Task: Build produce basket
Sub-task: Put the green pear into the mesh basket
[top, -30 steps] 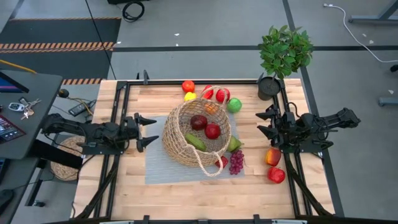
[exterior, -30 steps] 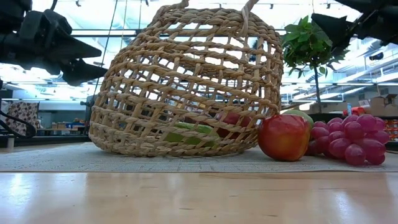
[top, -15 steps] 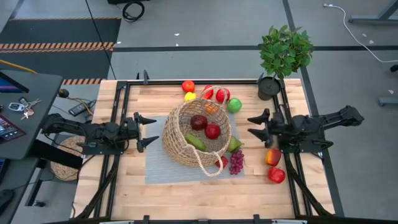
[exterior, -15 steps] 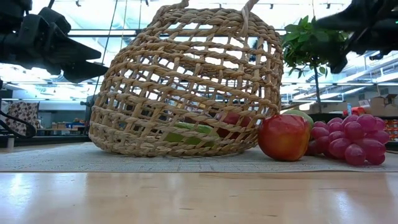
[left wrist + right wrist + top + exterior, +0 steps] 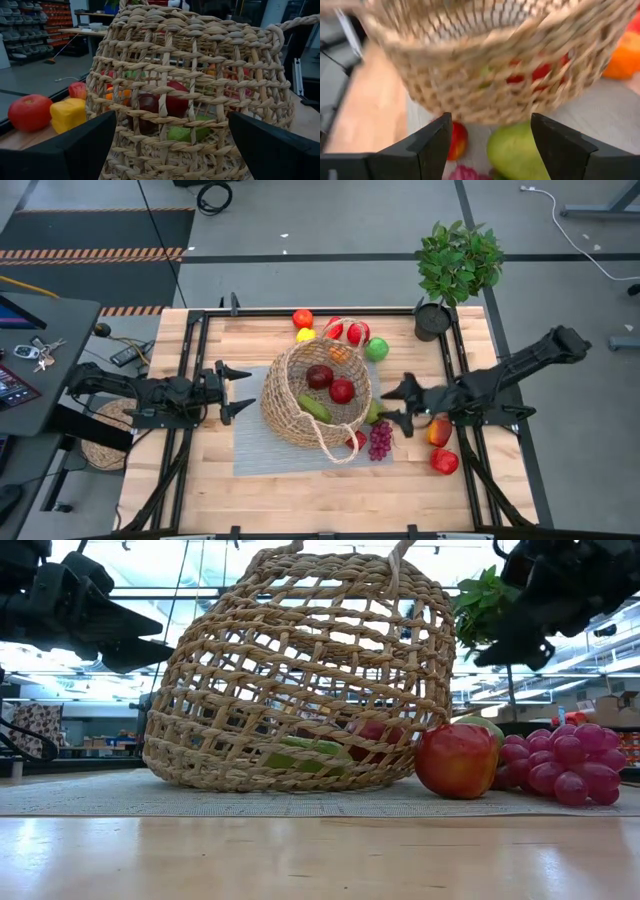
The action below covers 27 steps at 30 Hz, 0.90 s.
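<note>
Right end effector [image 5: 397, 405] nearer woven basket [image 5: 300, 402]

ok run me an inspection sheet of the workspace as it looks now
surface: wooden table with a grey mat under the basket
job's things: wicker basket holding two dark red fruits and a green piece; green pear, purple grapes and red apple beside it; more fruit behind it; two apples at the right edge
clutter: potted plant at the far right corner
grippers: left gripper open, facing the basket's left side; right gripper open, just above the pear, empty
cables: white cable on the floor
surroundings: side desk with keys; shelving beyond
</note>
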Available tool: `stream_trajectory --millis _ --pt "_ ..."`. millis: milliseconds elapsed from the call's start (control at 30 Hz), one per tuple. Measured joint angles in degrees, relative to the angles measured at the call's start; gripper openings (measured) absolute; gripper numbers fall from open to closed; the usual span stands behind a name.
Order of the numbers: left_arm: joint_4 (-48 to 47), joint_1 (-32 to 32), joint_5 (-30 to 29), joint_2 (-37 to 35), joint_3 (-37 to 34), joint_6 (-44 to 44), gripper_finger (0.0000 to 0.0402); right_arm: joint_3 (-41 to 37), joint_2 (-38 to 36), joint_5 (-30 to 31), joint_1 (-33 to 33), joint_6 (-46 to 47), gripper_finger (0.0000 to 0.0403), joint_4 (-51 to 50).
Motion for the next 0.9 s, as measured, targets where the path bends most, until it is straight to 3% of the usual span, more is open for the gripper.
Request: stream_trajectory --millis 267,467,900 --pt "0.0 0.0 0.0 0.0 0.0 0.0 0.0394 11.1 15.4 3.9 6.3 5.0 0.0274 -11.2" --pt "0.0 0.0 0.0 0.0 0.0 0.0 0.0394 12.9 21.2 6.4 6.6 5.6 0.0280 -16.7" --pt "0.0 0.0 0.0 0.0 0.0 0.0 0.0394 12.9 22.3 -0.7 -2.2 0.1 0.0396 -17.1"
